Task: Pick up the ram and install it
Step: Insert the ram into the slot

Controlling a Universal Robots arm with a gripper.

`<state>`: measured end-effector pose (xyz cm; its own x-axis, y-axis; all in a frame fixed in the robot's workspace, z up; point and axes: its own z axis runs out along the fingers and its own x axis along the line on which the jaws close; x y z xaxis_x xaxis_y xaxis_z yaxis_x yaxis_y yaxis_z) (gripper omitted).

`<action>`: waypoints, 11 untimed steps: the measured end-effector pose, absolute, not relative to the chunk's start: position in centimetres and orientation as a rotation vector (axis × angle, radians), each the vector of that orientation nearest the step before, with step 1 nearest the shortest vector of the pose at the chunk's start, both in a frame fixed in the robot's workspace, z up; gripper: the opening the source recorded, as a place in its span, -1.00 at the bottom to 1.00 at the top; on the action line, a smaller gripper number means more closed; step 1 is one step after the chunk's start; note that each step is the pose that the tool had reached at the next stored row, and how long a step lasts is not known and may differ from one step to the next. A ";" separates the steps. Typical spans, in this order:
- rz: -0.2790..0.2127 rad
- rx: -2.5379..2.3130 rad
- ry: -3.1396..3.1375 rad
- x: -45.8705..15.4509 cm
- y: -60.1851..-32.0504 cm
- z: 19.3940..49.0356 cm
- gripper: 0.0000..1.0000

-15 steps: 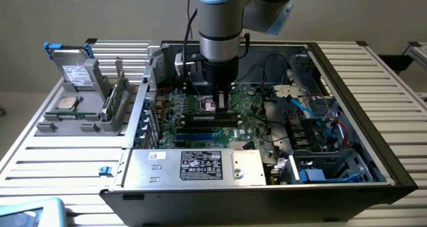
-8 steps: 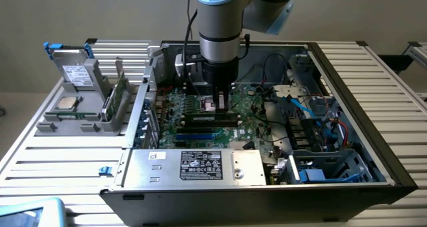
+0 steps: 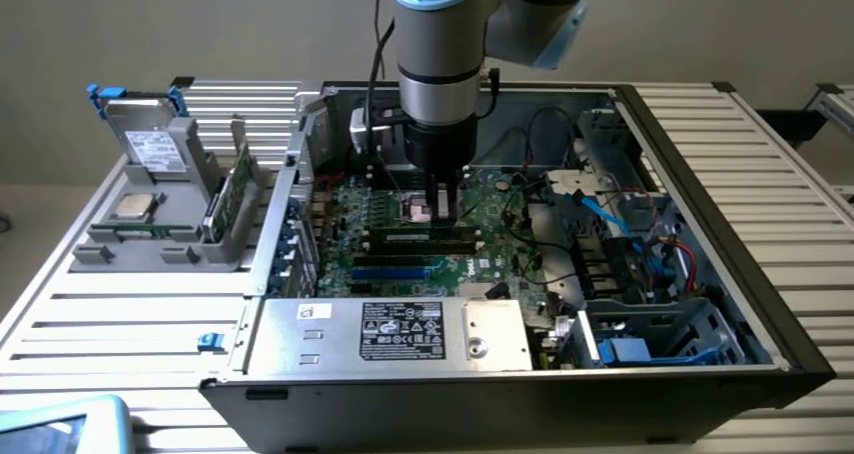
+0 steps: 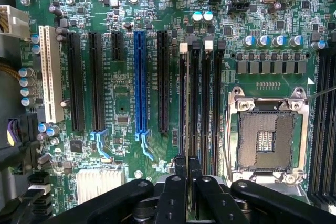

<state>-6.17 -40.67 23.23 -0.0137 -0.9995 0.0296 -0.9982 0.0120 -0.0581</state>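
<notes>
Gripper [image 4: 187, 165] fingers, drawn narrow, pinch the top edge of the ram [image 3: 424, 236]. In the exterior view, the open computer case [image 3: 467, 414] holds the motherboard [image 3: 501, 189]. The ram stands in a memory slot under the gripper.

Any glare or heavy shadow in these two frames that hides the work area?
Exterior view: the motherboard sits dim under the arm inside the case, while the power supply cover catches light. Wrist view: motherboard evenly lit, glints on the CPU socket frame, the tool dark.
</notes>
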 end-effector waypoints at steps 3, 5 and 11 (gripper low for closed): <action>-0.097 -2.192 2.221 -6.2 -40.7 23.2 -0.73; -0.097 -2.192 2.221 -6.2 -40.7 23.2 -0.73; -0.097 -2.189 2.223 -6.2 -40.8 23.2 -0.73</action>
<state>-6.17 -40.78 23.19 -0.0165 -0.9994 0.0293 -0.9982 0.0148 -0.0582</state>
